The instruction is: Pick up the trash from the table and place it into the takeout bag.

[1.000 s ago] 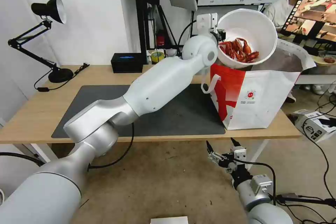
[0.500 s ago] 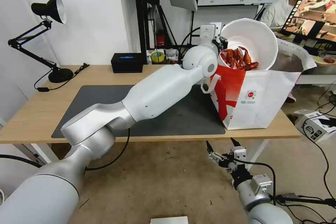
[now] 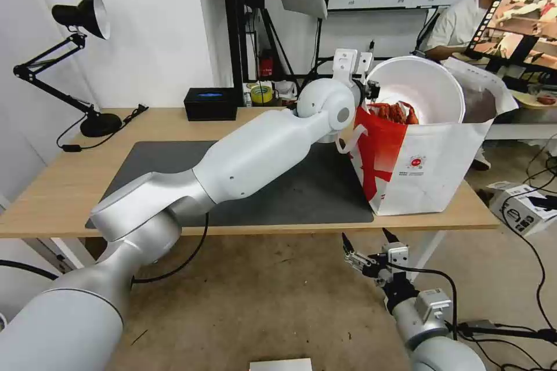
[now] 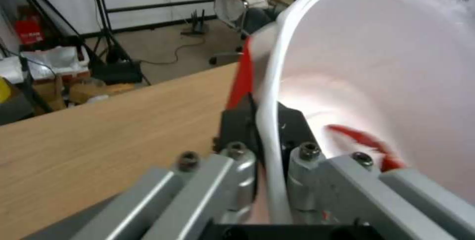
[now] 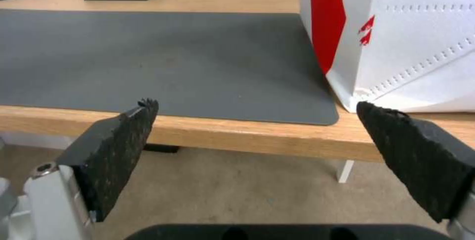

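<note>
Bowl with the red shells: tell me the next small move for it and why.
Probably lower it a little further, then let go. The left gripper is shut on the bowl rim, and the bowl sits tilted, partly inside the open bag, its upper half above the bag's edge. The right gripper hangs open in front of the table.

We are finding no readable text; the takeout bag's (image 3: 432, 156) small red logo (image 3: 415, 161) is staying illegible.

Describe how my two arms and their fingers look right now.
Left arm: glossy white shells, silver joint segments, a black cable underneath. The left gripper has a grey metal frame, black fingers and hex bolts. The right gripper is smaller, silver-grey, with rough black fingers and black cabling.
</note>
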